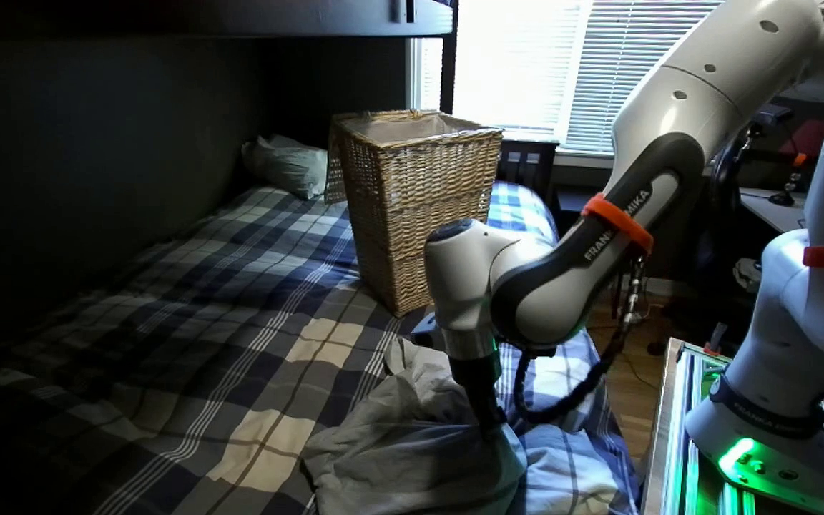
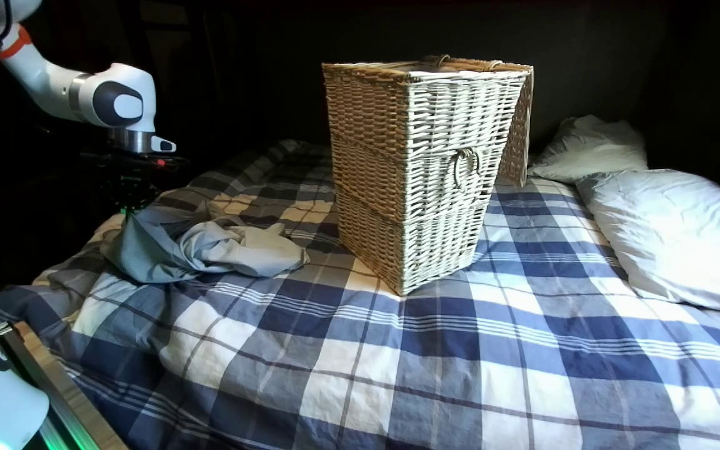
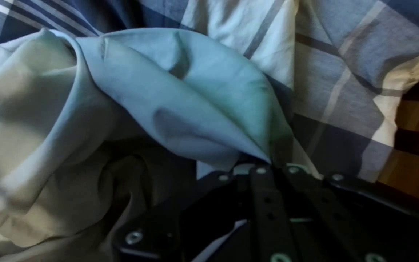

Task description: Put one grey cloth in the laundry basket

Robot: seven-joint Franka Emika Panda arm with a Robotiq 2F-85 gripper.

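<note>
The grasping seems to be done, and the rest of the task is judged to be ahead. The grey cloth (image 1: 419,461) is pinched by the claw (image 3: 273,167), whose fingers are closed upon a fold of it, lower right of centre in the wrist view. There the fabric is raised into a peak, but the larger part of it is supported by the plaid bedspread (image 1: 254,336), at the bottom centre of an exterior view. Whether one cloth only or several are lying together there cannot be told.

In the upper middle of both exterior views the laundry basket (image 2: 372,175) is found upright, near the cloth but apart from it. Its top is open, and the lid (image 2: 515,159) is hung down along one side. Inside the rim a pale lining (image 1: 405,130) can be seen; the bottom is hidden, so any contents cannot be known. By judgement, the cloth remains to be lifted fully, carried over the rim and released inside.
</note>
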